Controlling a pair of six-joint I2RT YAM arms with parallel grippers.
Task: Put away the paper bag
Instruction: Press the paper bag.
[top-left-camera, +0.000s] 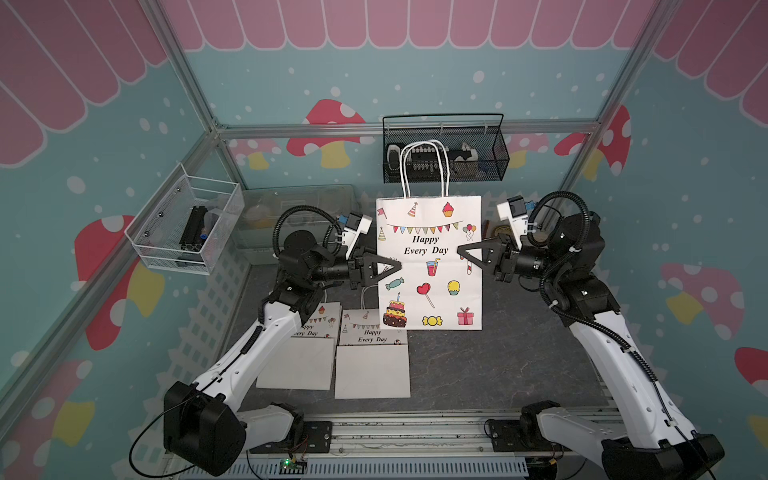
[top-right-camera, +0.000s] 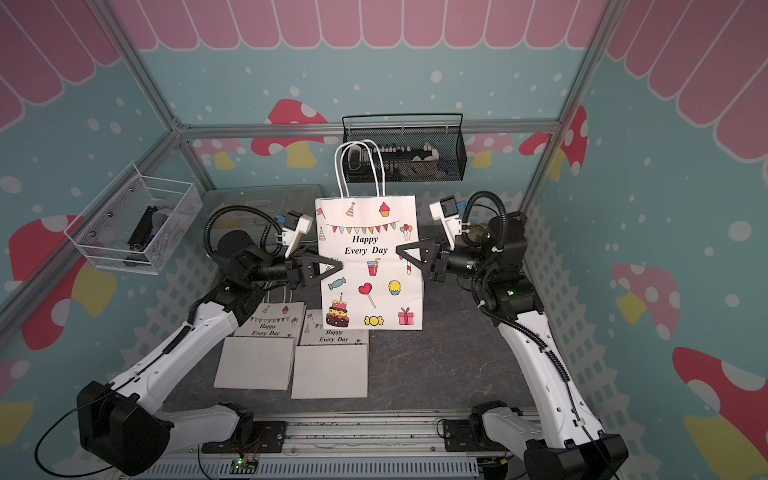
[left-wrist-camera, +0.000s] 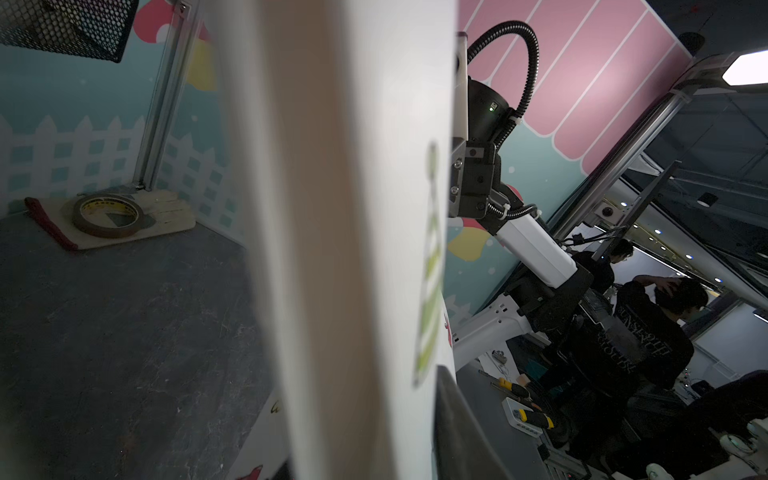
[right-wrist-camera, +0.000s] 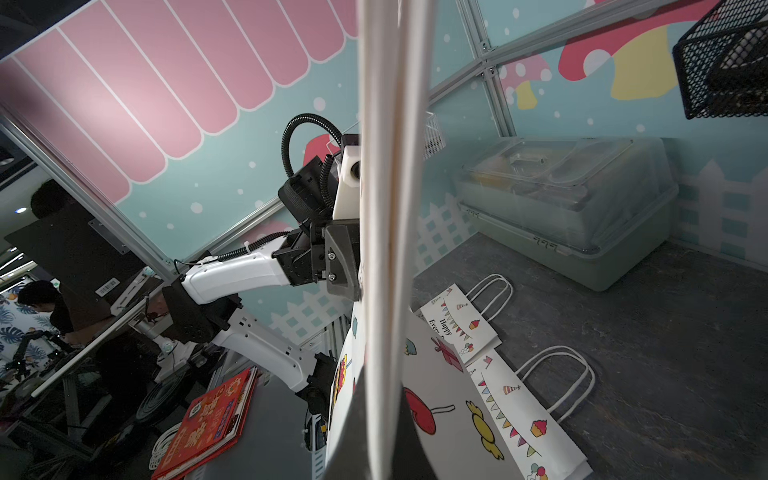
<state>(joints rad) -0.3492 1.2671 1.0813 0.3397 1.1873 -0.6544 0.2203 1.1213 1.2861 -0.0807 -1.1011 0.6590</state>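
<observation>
A white paper bag (top-left-camera: 430, 266) (top-right-camera: 370, 266) printed "Happy Every Day" is held upright in the air above mid-table, its white cord handles up. My left gripper (top-left-camera: 397, 266) (top-right-camera: 338, 266) reaches in from the left and closes over the bag's left side edge. My right gripper (top-left-camera: 460, 250) (top-right-camera: 400, 250) is shut on the right side edge at about the same height. In the left wrist view the bag's side (left-wrist-camera: 353, 208) fills the centre, lying between the jaws of that gripper (left-wrist-camera: 370, 465). The right wrist view shows the bag's thin edge (right-wrist-camera: 390, 208) pinched in the right gripper (right-wrist-camera: 384, 453).
Two folded bags (top-left-camera: 299, 353) (top-left-camera: 372, 357) of the same print lie flat at the front left. A black mesh basket (top-left-camera: 444, 149) hangs on the back rail. A white wire basket (top-left-camera: 187, 224) hangs on the left wall. A clear lidded box (top-left-camera: 291, 220) stands behind the left arm. A tape roll (left-wrist-camera: 110, 216) lies at the back right.
</observation>
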